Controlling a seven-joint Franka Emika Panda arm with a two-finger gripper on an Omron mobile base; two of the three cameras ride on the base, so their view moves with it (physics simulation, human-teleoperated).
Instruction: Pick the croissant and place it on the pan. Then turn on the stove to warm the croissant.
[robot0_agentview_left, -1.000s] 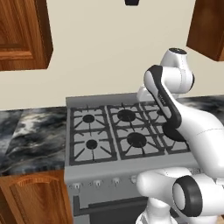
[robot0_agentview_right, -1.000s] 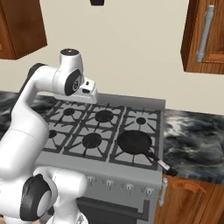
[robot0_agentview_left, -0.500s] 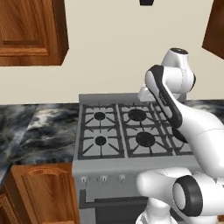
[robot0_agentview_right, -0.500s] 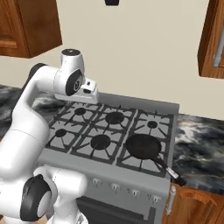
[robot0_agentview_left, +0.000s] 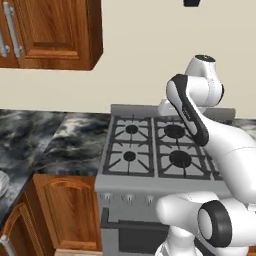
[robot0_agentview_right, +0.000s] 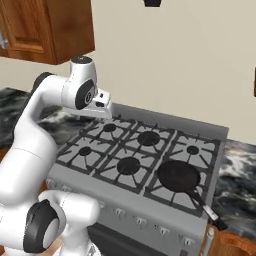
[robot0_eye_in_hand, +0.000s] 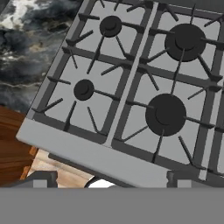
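Stove (robot0_agentview_left: 150, 175) is sitting directly below the gripper (robot0_eye_in_hand: 116, 179), which is hovering high over the front left part of the cooktop with its fingers spread wide and nothing between them.

Far off to the gripper's left, a wooden wall cabinet (robot0_agentview_left: 50, 30) is hanging over a dark marbled counter (robot0_agentview_left: 50, 140), and wooden base cabinet doors (robot0_agentview_left: 65, 210) are standing under that counter. The counter is butting against the stove's left side.

Coming in toward the gripper, two small left burners are lying under their dark grates: in the hand view the front left burner (robot0_eye_in_hand: 83, 89) is showing just below and ahead of the left fingertip (robot0_eye_in_hand: 43, 179), and the rear left burner (robot0_eye_in_hand: 110, 25) is lying further along the same column. Small silver knobs (robot0_agentview_left: 129, 198) are lining the steel front panel, below the gripper and toward the robot.

Just to the gripper's right, two larger middle burners are showing in the hand view, the front middle burner (robot0_eye_in_hand: 165, 114) being nearer the right fingertip (robot0_eye_in_hand: 188, 177) and the rear middle burner (robot0_eye_in_hand: 187, 41) lying beyond it.

Well apart to the gripper's right and toward the stove's front edge, the pan (robot0_agentview_right: 179, 176) is resting flat on the front right burner. It is showing a bare black inside. Its long dark handle (robot0_agentview_right: 202, 202) is pointing out past the stove's front right corner, away from the gripper.
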